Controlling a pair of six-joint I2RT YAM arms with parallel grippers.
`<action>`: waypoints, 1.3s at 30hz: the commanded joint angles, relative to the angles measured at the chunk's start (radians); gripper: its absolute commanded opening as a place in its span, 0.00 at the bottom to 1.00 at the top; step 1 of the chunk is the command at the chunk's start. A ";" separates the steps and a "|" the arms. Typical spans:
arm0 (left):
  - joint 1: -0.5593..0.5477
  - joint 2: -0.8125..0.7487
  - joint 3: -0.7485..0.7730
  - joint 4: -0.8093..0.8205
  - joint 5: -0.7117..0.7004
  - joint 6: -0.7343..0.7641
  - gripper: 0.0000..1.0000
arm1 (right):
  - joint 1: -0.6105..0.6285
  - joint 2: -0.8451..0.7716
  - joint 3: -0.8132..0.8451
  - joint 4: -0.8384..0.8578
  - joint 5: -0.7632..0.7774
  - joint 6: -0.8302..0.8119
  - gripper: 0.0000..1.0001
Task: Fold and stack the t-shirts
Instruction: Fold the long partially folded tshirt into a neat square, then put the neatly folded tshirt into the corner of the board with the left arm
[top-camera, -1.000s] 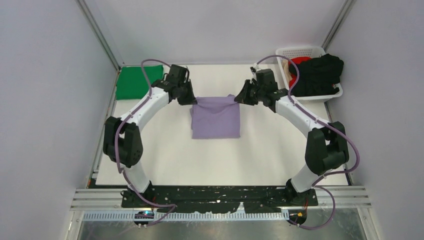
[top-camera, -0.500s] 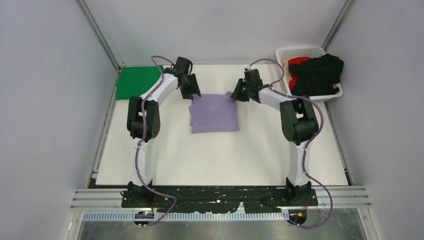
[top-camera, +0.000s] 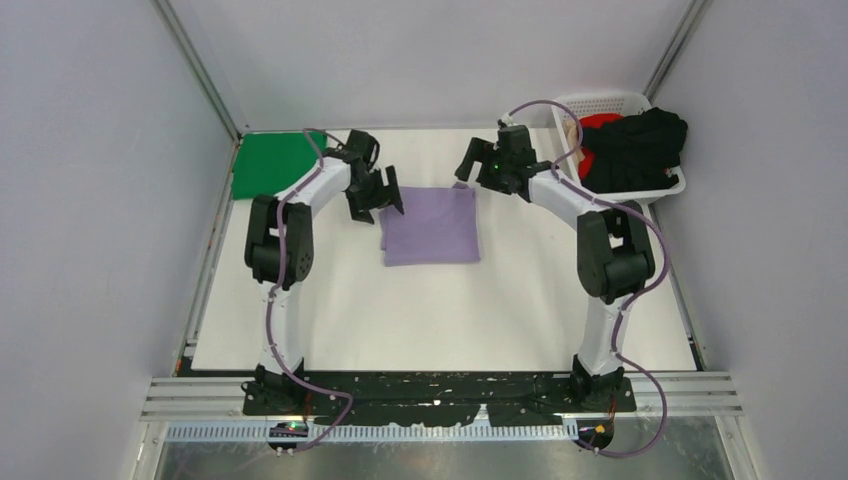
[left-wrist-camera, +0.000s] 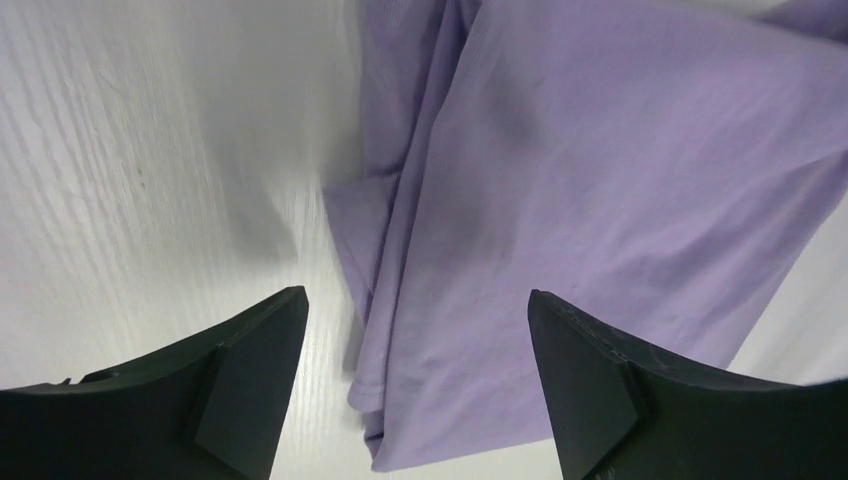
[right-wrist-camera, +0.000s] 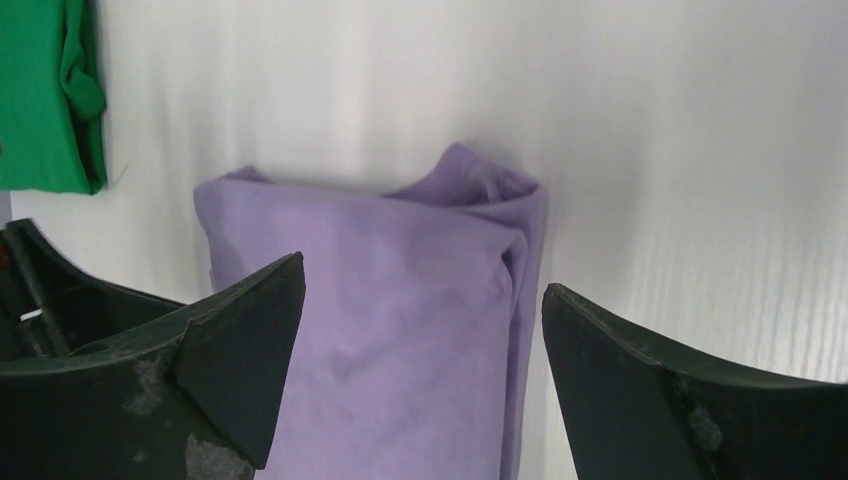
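Observation:
A lavender t-shirt lies folded into a rectangle on the white table, mid-back. My left gripper hovers open over its far left corner; in the left wrist view the shirt lies below the spread fingers, untouched. My right gripper stands open just beyond the far right corner, with the shirt below and between its fingers in the right wrist view. A folded green t-shirt rests at the back left. Black and red t-shirts lie heaped in the basket.
The white perforated basket stands at the back right corner against the wall. Grey walls close in the table on the left, right and back. Both arm bases sit at the near edge.
Both grippers have gone from shut on the lavender shirt's far corners to open, letting it go. The shirt has settled flat; the grippers have drawn slightly away from it.

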 joint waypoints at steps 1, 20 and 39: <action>-0.012 -0.074 -0.091 0.049 0.088 0.063 0.82 | -0.006 -0.183 -0.165 0.062 -0.034 -0.041 0.95; -0.087 0.137 0.248 -0.128 0.014 -0.001 0.36 | -0.073 -0.499 -0.484 0.136 -0.144 -0.054 0.95; -0.104 0.128 0.348 -0.336 -0.305 0.149 0.00 | -0.128 -0.626 -0.560 0.138 -0.120 -0.079 0.96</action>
